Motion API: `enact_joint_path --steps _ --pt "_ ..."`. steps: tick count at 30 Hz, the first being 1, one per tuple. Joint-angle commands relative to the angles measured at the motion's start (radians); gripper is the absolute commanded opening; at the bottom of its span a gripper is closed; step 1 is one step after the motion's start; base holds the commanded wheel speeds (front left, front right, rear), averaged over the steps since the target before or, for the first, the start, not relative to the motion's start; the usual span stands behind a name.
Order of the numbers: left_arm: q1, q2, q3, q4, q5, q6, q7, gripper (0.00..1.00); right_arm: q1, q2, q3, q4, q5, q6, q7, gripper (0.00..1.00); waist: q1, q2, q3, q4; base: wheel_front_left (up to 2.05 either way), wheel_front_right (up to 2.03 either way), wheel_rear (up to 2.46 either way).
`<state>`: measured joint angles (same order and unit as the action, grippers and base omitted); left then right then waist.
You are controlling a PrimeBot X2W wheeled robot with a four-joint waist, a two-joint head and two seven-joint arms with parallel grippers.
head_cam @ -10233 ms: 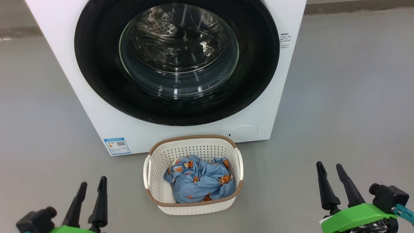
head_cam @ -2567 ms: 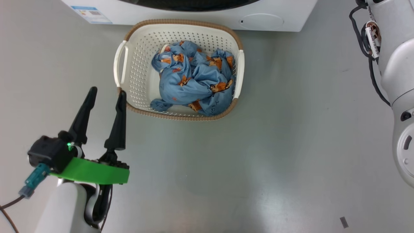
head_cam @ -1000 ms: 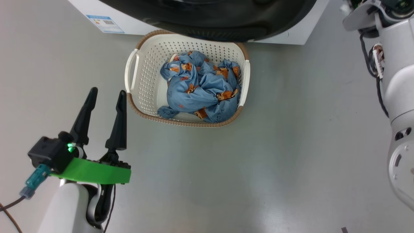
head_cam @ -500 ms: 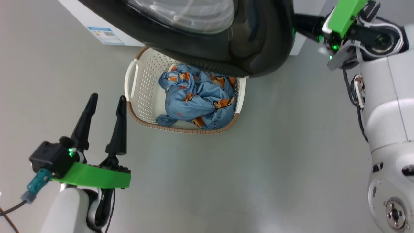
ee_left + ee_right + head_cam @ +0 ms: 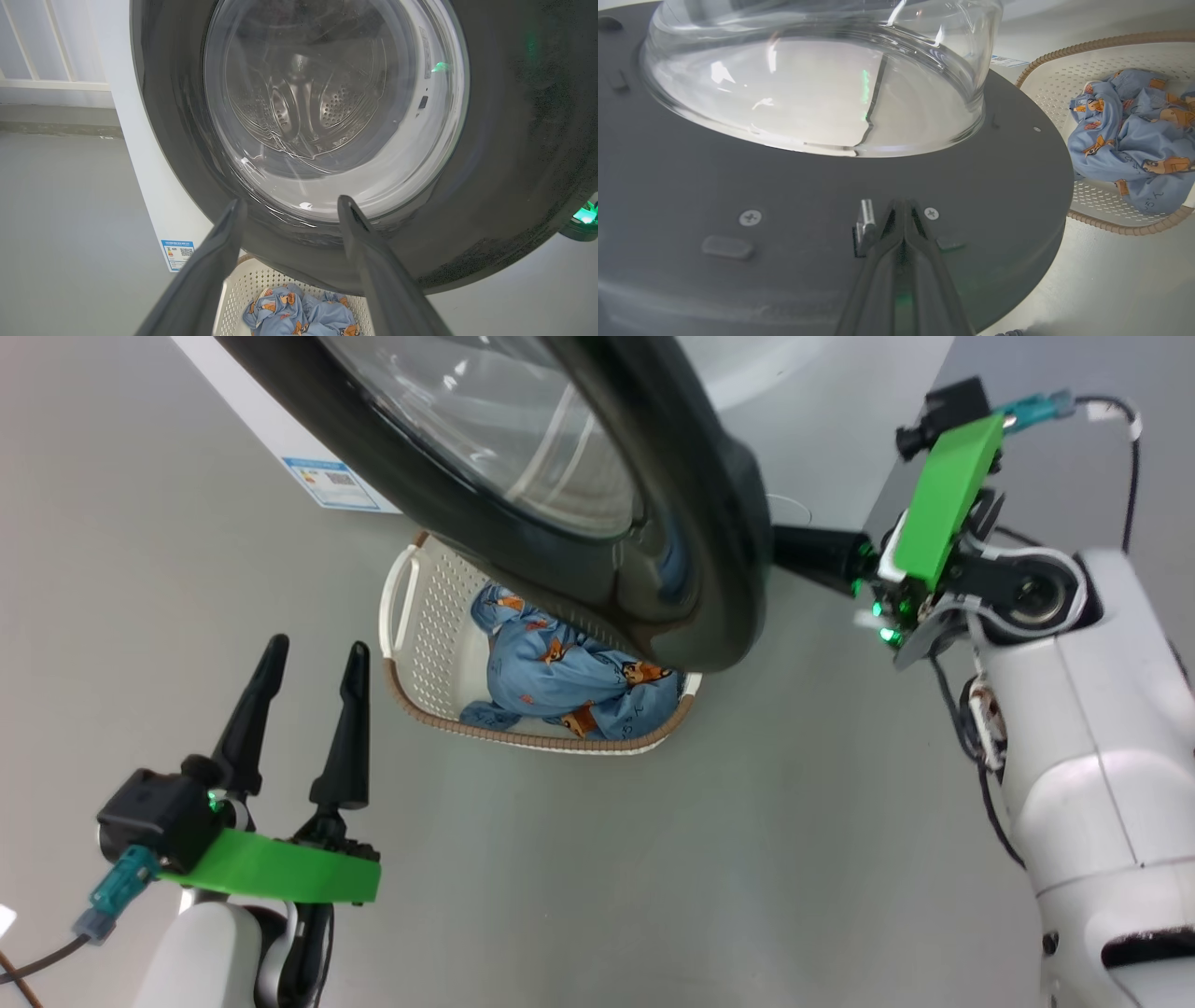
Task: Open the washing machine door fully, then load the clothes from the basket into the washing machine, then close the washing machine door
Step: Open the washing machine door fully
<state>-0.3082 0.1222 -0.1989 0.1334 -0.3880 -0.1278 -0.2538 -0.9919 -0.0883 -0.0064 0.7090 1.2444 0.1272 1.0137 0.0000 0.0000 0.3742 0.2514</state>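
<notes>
The washing machine door (image 5: 691,523) stands partly swung out from the washing machine (image 5: 280,425), its black rim and glass bowl hanging over the basket (image 5: 411,644). The clothes (image 5: 560,677), blue with orange bears, lie in the basket, partly hidden by the door. My right gripper (image 5: 794,553) is shut, and its fingertips reach behind the door's free edge. In the right wrist view the right gripper (image 5: 903,205) rests on the door's (image 5: 738,186) grey inner face beside a small metal latch (image 5: 866,221). My left gripper (image 5: 316,653) is open and holds nothing, left of the basket.
In the left wrist view the door (image 5: 514,140) fills the middle, with the steel drum showing through its glass. The basket (image 5: 238,289) and clothes (image 5: 299,317) lie below it. Grey floor spreads around; my pale right forearm (image 5: 1074,756) stands at the right.
The door has swung further out and now covers more of the basket. My right gripper has come along with the door's edge. The head camera has shifted; the left gripper has stayed open.
</notes>
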Motion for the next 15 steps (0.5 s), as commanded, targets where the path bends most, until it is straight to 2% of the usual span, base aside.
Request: enact_joint_path --steps 1,15 --pt "0.009 0.025 0.037 -0.02 0.017 -0.003 -0.008 1.0 0.014 0.038 0.053 -0.067 0.051 0.003 -0.007 0.0 0.0 0.0 -0.014 0.002 0.0 0.0 0.0" --pt "0.031 0.021 0.025 -0.015 0.028 -0.003 -0.008 1.0 0.143 0.038 0.287 -0.158 0.183 0.003 -0.085 0.0 0.0 0.0 -0.072 0.013 0.0 0.0 0.0"
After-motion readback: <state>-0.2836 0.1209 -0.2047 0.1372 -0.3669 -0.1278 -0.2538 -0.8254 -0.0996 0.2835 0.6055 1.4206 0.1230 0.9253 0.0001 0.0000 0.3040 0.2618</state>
